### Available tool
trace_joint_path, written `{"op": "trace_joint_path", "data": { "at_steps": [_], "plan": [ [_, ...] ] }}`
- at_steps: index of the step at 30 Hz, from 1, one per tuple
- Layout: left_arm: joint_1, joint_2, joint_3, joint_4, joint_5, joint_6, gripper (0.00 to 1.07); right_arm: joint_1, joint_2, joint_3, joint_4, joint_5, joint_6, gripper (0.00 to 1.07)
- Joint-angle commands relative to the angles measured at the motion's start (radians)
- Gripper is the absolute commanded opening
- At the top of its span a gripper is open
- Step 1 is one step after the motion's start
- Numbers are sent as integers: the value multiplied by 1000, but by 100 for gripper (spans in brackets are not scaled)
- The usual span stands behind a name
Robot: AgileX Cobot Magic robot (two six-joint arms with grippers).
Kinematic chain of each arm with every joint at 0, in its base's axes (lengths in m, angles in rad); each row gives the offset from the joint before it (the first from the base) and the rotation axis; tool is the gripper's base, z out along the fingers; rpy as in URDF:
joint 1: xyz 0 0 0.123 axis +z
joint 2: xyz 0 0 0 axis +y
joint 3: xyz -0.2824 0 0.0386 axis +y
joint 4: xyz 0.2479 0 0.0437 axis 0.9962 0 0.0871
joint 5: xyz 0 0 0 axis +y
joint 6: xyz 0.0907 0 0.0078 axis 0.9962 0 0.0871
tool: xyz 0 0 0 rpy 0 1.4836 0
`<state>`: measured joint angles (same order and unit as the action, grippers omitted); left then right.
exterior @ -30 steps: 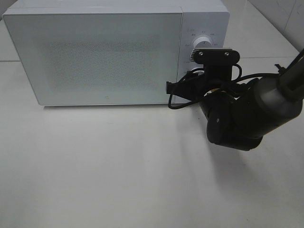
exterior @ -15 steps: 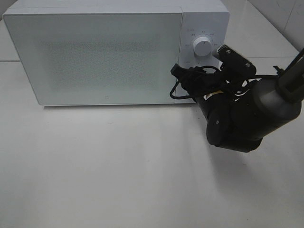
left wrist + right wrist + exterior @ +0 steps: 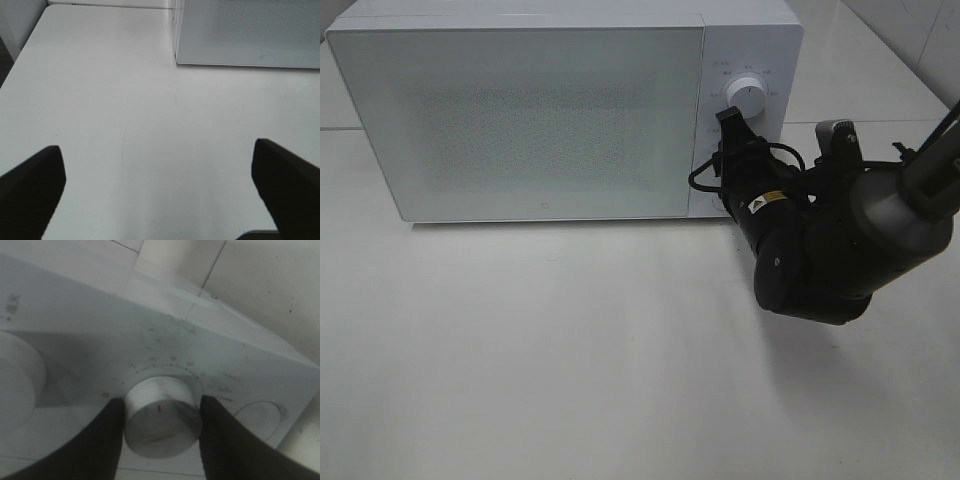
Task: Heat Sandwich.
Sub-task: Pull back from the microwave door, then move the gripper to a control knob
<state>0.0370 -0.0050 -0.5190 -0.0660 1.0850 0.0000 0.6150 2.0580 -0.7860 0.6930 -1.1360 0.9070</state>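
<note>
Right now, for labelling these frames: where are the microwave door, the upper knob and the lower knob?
microwave door [image 3: 520, 120], high view, middle of frosted panel.
upper knob [image 3: 748, 98], high view, front face.
lower knob [image 3: 161, 412], right wrist view, front face.

Microwave [image 3: 570, 12]: on the bench [image 3: 570, 350], toward its rear, door [image 3: 520, 120] facing forward
Control panel [image 3: 775, 60]: right of the door, on the same front face
Upper knob [image 3: 747, 97]: on the control panel, upper part
Lower knob [image 3: 162, 420]: on the control panel, below the upper knob
Right gripper [image 3: 162, 402]: before the control panel, one finger touching each side of the lower knob
Left gripper [image 3: 156, 146]: over the bench, before the microwave's left front corner, well apart from it
</note>
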Motion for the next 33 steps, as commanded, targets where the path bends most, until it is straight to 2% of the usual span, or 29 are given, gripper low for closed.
{"op": "trace_joint_path", "data": {
  "at_steps": [1,13,33],
  "plan": [
    [-4,-23,2,-1,-15,0,96,-8,-12,-14,14,-79,116,16],
    [-4,-23,2,-1,-15,0,96,-8,-12,-14,48,-78,575,17],
    [-4,-23,2,-1,-15,0,96,-8,-12,-14,-6,-70,510,21]
  ]
}}
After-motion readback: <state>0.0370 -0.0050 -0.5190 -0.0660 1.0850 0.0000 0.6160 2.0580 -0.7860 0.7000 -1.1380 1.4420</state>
